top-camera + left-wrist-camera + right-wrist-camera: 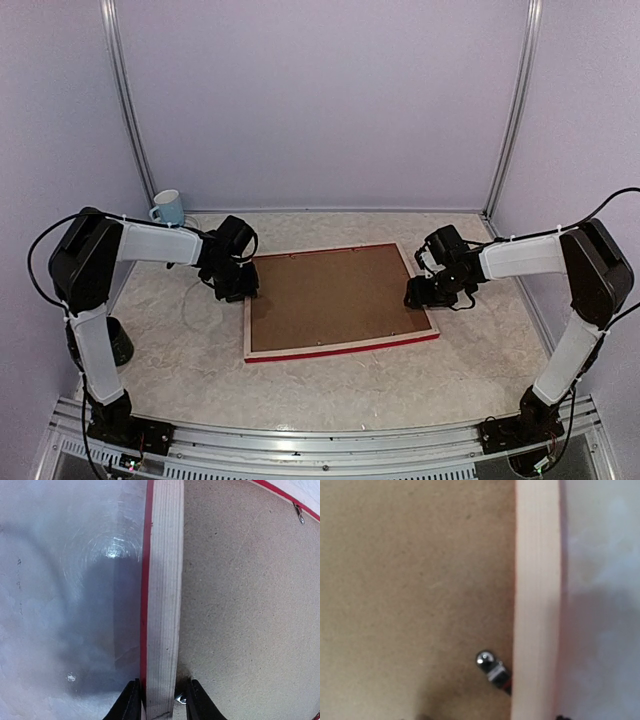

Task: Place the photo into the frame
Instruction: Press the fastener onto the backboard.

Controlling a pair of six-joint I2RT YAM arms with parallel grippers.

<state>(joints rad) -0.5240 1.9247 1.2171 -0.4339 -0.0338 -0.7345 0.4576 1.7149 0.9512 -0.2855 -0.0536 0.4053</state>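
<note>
Black fingers (131,702) of the left gripper (160,701) sit at the bottom of its wrist view. They are clamped across one bar of the frame (162,605), one on the red outer edge, one on the inner side by the brown backing board (245,610). The frame lies face down on the table (60,605), pale wood up. A small metal tab (180,698) sits right at the inner finger; better to keep the pinch on wood, not on that.

Right wrist view: opposite bar, board, one turn clip (492,667). Its own fingers are cropped out, so grasping or loose, cannot tell.

Overhead: right gripper (420,292) at the frame's right bar, left one at the left bar. Looks like a two-sided lift; both ends should rise level. No sign of the photo; whether it is under the board or elsewhere, cannot say. The mug (168,208) stands well back on the left.
</note>
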